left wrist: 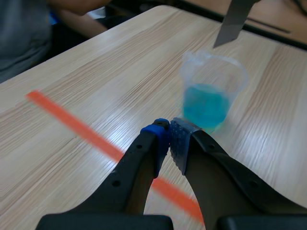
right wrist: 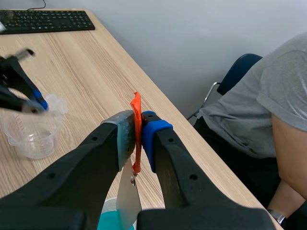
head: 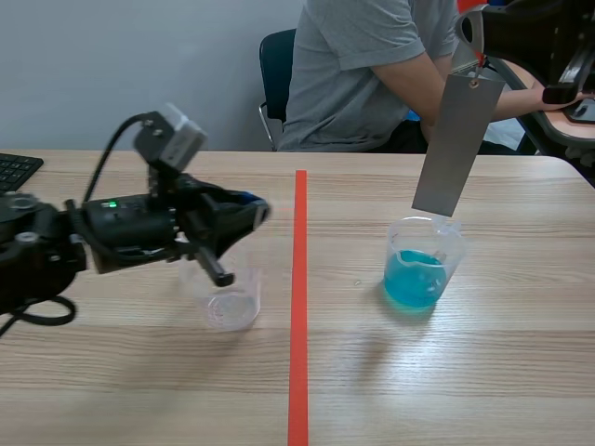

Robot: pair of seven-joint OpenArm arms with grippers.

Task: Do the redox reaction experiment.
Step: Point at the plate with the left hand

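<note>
Dipping step, I'd judge. Near left on desk (head: 139, 390): empty clear beaker (head: 228, 302), left gripper (left wrist: 169, 139) just above, pinched shut on nothing. Farther right: beaker of blue liquid (head: 418, 265), grey metal strip (head: 457, 144) hanging just over its rim by an orange tab (right wrist: 135, 103) clamped in right gripper (right wrist: 138, 134). Next: lower strip straight in, w/o bumping rim.

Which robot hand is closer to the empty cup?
Left. The left gripper, shut, hovers just over the empty beaker. The right gripper is off on the other side, high above the blue-liquid beaker, pinching the orange tag of the metal strip.
</note>
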